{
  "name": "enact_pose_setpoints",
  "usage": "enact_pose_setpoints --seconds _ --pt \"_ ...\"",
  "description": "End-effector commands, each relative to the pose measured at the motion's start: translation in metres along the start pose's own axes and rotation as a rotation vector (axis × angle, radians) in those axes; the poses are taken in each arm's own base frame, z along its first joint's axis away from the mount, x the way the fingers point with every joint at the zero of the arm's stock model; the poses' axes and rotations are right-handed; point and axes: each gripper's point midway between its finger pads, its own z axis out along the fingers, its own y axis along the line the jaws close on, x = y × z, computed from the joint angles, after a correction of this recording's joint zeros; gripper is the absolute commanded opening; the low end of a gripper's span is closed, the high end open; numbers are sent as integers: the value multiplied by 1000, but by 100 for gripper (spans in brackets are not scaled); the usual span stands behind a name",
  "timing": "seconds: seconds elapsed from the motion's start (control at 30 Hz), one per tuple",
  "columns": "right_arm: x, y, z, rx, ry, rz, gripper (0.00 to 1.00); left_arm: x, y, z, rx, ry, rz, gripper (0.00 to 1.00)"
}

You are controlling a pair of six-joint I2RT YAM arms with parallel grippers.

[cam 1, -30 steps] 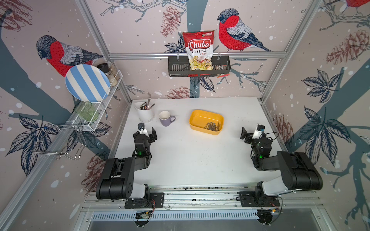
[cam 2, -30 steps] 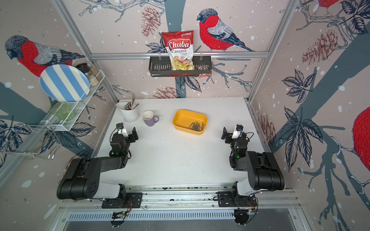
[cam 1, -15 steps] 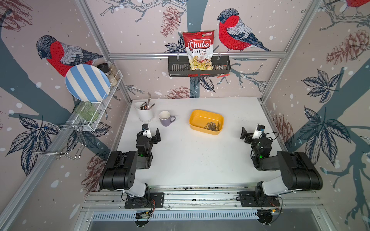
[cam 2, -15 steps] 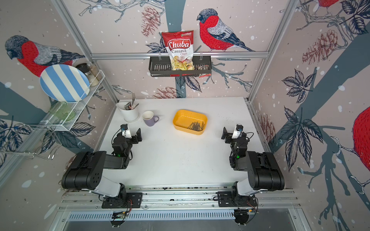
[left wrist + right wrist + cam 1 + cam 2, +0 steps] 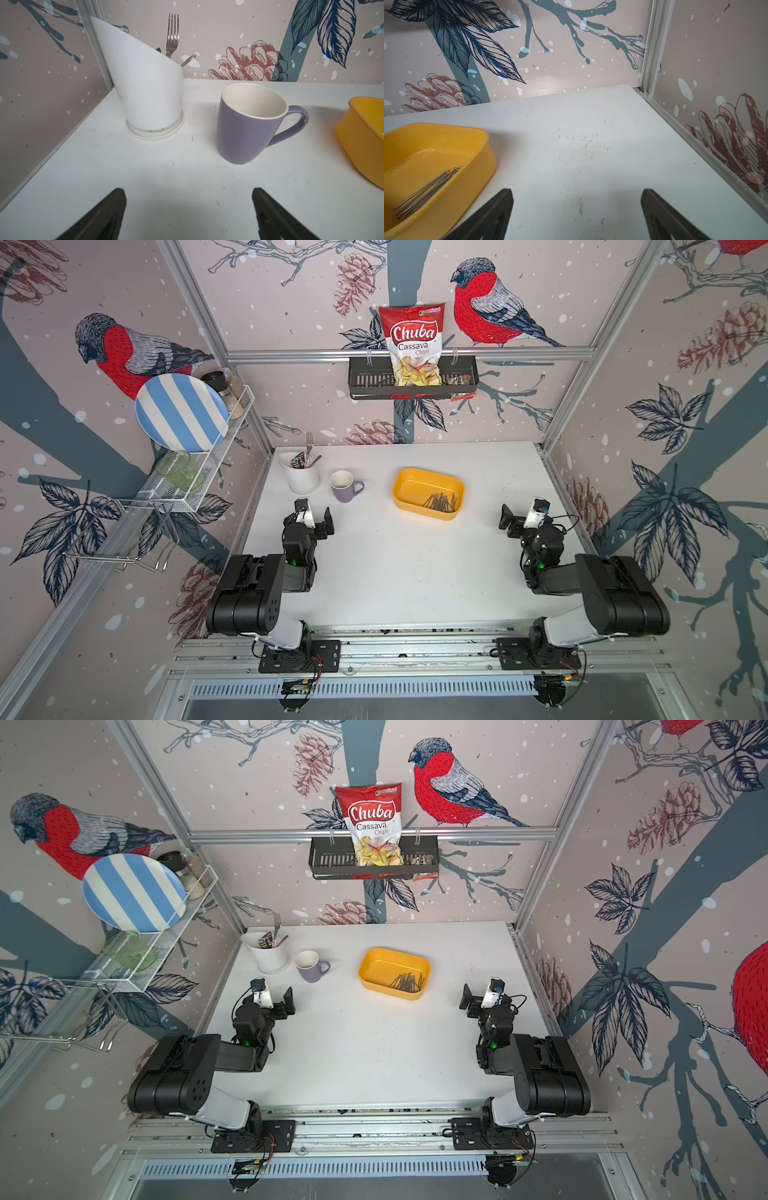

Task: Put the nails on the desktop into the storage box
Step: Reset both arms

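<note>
Nails (image 5: 441, 502) seen heaped in storage box (image 5: 415, 488) at bench (image 5: 415, 572) rear, none spotted loose. Left jaws, right jaws held splayed, empty, parked either side, as collection is judged finished.

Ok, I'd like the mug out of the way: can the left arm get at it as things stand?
Probably yes. The left pincer is open and empty, the mug stands just ahead of it with bare table between, and the holder and box stand clear on either side.

Yellow storage box (image 5: 412, 488), dark-grey nails (image 5: 441, 502), purple mug (image 5: 345, 495), blue-and-white striped plate (image 5: 181, 413)
</note>
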Motion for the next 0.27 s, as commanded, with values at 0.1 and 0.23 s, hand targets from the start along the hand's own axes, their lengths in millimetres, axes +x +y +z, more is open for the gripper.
enact_pose_setpoints --seconds 0.1,0.23 --pt "-5 -1 3 7 -19 -10 100 -13 1 -1 -5 -53 6 97" --pt "-6 -1 0 8 -23 -11 100 -13 1 -1 -5 -52 6 97"
